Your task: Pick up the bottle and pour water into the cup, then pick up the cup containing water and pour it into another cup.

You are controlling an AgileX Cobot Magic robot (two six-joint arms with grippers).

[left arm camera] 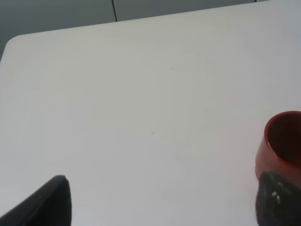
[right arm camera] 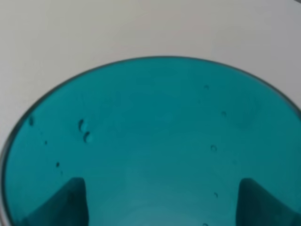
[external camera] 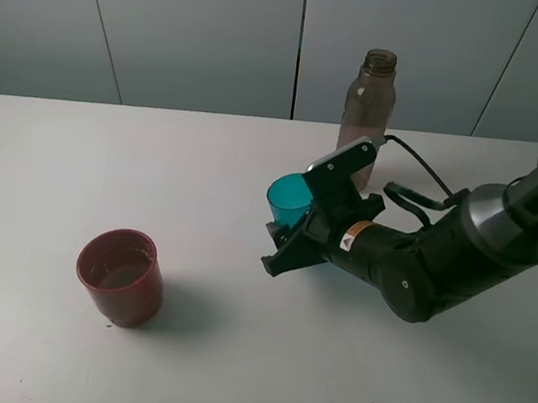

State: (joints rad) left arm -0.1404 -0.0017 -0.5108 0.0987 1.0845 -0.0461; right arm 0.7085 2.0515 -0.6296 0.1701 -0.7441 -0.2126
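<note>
Now we hold the cup (external camera: 290,196) in our right gripper (external camera: 297,228), its jaws closed on the teal sides.

Tilted and raised off the white worktop (external camera: 41,180), the tumbler sits just in front of the upright bottle (external camera: 367,113). Well apart to the left stands another cup (external camera: 121,277), red-brown, with liquid inside. Our left gripper (left arm camera: 164,202) shows two dark fingertips (left arm camera: 47,202) spread wide, holding nothing, one beside that red cup.

Red-brown cup (external camera: 120,276) front-left on table (external camera: 41,180); teal tumbler (external camera: 289,195) centre; bottle (external camera: 366,115) behind tumbler, right.
</note>
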